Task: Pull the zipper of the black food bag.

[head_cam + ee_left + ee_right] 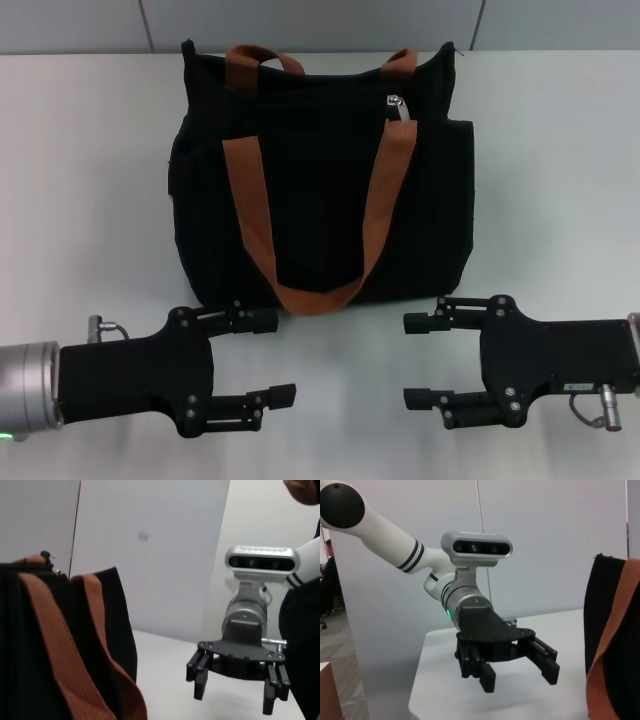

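Overhead, I see the black food bag point(320, 180) lying on the white table point(80, 200), its brown straps point(250, 210) draped over the side facing me. A small silver zipper pull point(398, 104) shows at the bag's top edge, toward my right. My left hand point(268, 357) and right hand point(420, 360) both sit on the near side of the bag, apart from it, fingers spread and holding nothing.

From the left wrist, the bag point(105, 630) fills the foreground, the right hand point(235, 690) released beyond it.

From the right wrist, the left hand point(520, 667) hangs wide above the table, the bag's edge point(600, 610) beside it.

Whether the zip stands shut or drawn I cannot tell, so this fits either approach or retreat.
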You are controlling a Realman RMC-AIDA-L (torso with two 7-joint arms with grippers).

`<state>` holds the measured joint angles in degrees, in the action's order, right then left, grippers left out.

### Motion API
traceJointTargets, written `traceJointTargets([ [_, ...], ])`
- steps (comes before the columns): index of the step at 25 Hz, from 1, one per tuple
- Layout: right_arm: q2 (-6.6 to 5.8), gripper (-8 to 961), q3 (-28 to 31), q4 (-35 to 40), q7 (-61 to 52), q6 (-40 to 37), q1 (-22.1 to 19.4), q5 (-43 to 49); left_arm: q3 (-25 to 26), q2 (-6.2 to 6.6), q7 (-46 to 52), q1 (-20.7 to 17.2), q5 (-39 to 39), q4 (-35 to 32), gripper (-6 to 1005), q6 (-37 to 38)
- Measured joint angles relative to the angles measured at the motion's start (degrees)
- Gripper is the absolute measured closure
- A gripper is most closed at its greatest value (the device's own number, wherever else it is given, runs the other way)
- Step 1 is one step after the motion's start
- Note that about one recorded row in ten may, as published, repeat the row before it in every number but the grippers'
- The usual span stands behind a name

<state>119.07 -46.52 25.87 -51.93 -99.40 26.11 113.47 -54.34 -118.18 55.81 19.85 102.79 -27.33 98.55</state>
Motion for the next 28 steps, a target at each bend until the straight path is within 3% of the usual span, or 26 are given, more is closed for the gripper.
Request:
traceJointTargets([
  [28,0.11,217,0.0,-3.7,3.9,1.9,1.9,0.1,-0.2,0.19,-0.3,-1.0,-0.1,0.0,216,0.1],
])
